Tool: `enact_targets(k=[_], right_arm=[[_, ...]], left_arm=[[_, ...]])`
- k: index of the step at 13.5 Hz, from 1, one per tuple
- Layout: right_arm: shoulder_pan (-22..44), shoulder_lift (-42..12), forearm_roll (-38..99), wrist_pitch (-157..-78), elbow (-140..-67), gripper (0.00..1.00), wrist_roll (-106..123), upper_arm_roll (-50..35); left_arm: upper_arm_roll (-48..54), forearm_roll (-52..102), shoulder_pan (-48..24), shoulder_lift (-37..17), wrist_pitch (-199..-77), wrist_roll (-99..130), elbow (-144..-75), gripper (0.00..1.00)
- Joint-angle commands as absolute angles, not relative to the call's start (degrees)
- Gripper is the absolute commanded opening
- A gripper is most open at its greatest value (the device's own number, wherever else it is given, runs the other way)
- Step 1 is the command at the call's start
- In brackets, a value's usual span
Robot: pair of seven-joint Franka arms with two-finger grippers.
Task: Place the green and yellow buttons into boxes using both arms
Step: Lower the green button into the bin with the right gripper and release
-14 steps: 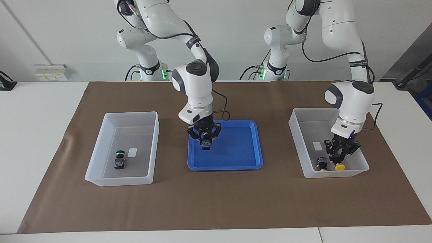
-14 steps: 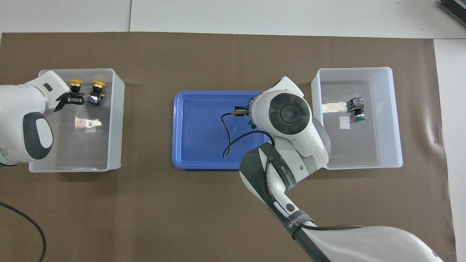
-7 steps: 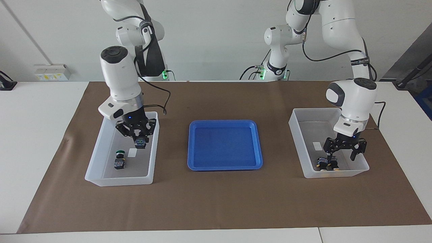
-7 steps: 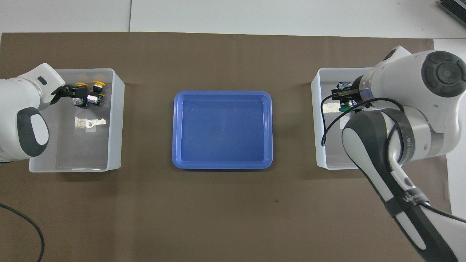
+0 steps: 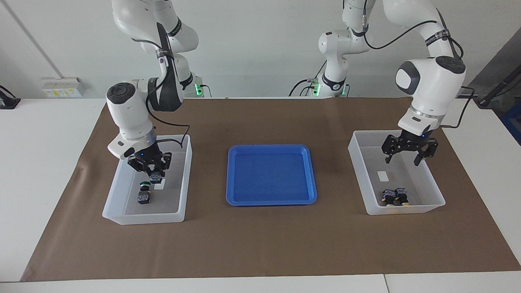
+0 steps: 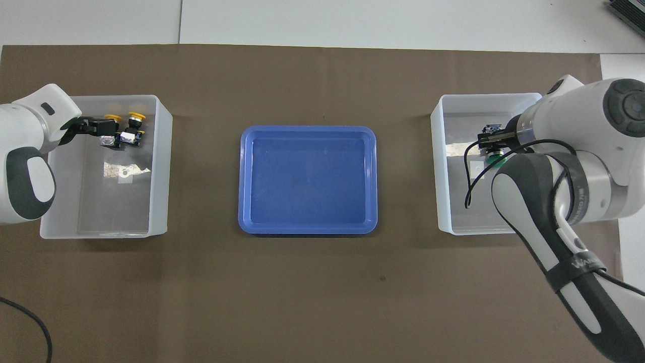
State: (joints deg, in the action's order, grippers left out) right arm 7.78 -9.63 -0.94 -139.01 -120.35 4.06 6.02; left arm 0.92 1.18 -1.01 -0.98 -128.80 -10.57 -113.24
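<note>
My right gripper (image 5: 149, 167) is low inside the box (image 5: 122, 219) at the right arm's end, shut on a black-bodied button (image 5: 155, 178) that hangs from its fingertips. A green button (image 5: 143, 193) lies on that box's floor beside it; from overhead a green cap (image 6: 497, 160) shows by the right gripper (image 6: 493, 137). My left gripper (image 5: 409, 154) hangs open, holding nothing, over the other box (image 5: 357, 171). Two yellow buttons (image 5: 395, 197) lie side by side in that box, at its end farther from the robots; from overhead the yellow buttons (image 6: 132, 126) show by the left gripper (image 6: 101, 130).
A shallow blue tray (image 5: 270, 175) with nothing in it sits on the brown mat between the two boxes. Each box has a small white label (image 5: 381, 176) on its floor. White tabletop borders the mat.
The right arm carried its button from over the blue tray into its box. The left gripper opened, left a yellow button beside the other, and rose.
</note>
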Motion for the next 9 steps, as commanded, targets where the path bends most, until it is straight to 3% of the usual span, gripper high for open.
enact_targets(k=[1,3,4,6,7,8,9], right_arm=[[6.3,-8.3,0.4,-144.0,-125.2,0.0,7.1,5.2],[6.3,-9.7,2.8,-144.5,-125.2,0.0,7.2,5.2],[6.3,-9.9,3.6,-144.5,-125.2,0.05,7.3,5.2],[6.4,-10.2,3.6,-144.6,-125.2,0.53,7.2,5.2],[6.3,-10.3,3.6,-144.6,-125.1,0.86,7.1,5.2],[6.2,-10.3,3.6,-144.5,-124.9,1.0,7.0,5.2],[6.3,-10.3,3.6,-144.5,-124.6,1.0,7.0,5.2]], left_arm=[[0.3,0.7,-5.1,5.7,-123.2,-3.9,-116.5,1.0],[0.6,0.2,-5.9,7.1,-118.4,-3.5,-114.9,1.0],[1.2,0.2,-5.9,7.9,-115.3,-3.4,-112.8,1.0],[1.4,0.2,-5.1,7.1,-109.3,-3.5,-106.6,1.0],[1.4,0.2,-4.9,5.6,-105.9,-3.6,-102.5,1.0],[1.4,0.1,-4.8,4.4,-103.3,-3.7,-99.8,1.0],[1.3,0.2,-4.7,3.8,-102.4,-3.8,-97.8,1.0]])
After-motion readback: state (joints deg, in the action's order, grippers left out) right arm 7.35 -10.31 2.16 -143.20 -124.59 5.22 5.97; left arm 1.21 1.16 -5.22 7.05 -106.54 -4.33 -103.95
